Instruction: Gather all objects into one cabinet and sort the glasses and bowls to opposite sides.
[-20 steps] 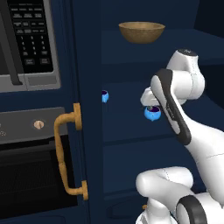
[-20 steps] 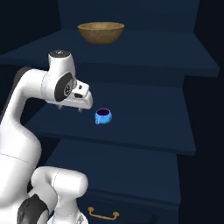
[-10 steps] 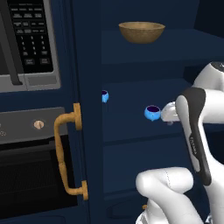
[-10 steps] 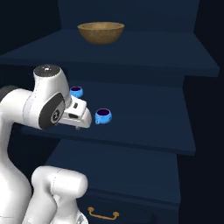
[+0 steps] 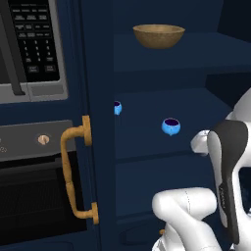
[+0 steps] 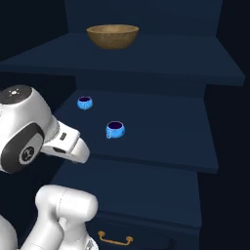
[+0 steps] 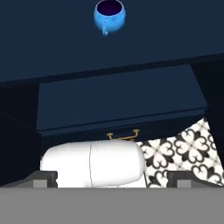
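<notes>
Two small round light-blue cups (image 6: 115, 129) (image 6: 84, 102) sit on cabinet shelf (image 6: 161, 141) beyond gripper; tan wooden bowl (image 6: 113, 36) shelf above. Sorting prob. unfinished; gripper open, empty.

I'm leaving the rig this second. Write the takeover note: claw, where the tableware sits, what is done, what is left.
Claw: open, holding nothing, facing the cabinet from out front.
Wooden bowl: alone on the upper shelf, upright.
Nearer blue cup: middle shelf, toward the front, upright.
Farther blue cup: same shelf, further back and to the left, apart from the first.
Done: the bowl and both blue cups are in the one cabinet.
Left: probably bring in any tableware from elsewhere, then confirm that cups and bowl sit on opposite sides.
</notes>
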Robot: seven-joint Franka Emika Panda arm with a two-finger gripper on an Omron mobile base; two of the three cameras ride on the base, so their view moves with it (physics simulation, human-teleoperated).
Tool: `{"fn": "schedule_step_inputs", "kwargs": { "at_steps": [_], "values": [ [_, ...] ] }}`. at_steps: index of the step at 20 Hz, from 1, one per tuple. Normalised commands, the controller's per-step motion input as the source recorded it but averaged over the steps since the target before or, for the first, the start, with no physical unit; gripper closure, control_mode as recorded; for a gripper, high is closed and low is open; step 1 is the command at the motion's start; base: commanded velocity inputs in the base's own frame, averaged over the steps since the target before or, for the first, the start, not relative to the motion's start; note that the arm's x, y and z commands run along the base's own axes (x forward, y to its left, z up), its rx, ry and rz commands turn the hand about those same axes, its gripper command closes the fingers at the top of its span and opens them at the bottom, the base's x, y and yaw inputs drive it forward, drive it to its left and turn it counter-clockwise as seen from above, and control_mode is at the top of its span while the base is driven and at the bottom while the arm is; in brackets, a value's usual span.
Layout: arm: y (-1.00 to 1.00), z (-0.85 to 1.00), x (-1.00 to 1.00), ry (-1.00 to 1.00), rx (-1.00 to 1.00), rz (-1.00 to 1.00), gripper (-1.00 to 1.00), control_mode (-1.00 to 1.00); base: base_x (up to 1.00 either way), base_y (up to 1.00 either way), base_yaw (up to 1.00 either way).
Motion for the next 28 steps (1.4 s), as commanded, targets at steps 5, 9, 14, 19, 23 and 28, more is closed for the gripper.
{"fn": "schedule_step_inputs", "kwargs": {
  "at_steps": [5,9,14,19,23,28],
  "values": [
    [0.0,0.04,-0.07,0.0,0.0,0.0,-1.0,1.0,-0.25,0.0,0.0],
    [0.0,0.0,0.0,0.0,0.0,0.0,-1.0,1.0,-1.0,0.0,0.0],
    [0.0,0.0,0.0,0.0,0.0,0.0,-1.0,1.0,-1.0,0.0,0.0],
    [0.0,0.0,0.0,0.0,0.0,0.0,-1.0,1.0,-0.87,0.0,0.0],
    [0.0,0.0,0.0,0.0,0.0,0.0,-1.0,1.0,-0.75,0.0,0.0],
    [0.0,0.0,0.0,0.0,0.0,0.0,-1.0,1.0,-0.35,0.0,0.4]
  ]
}}
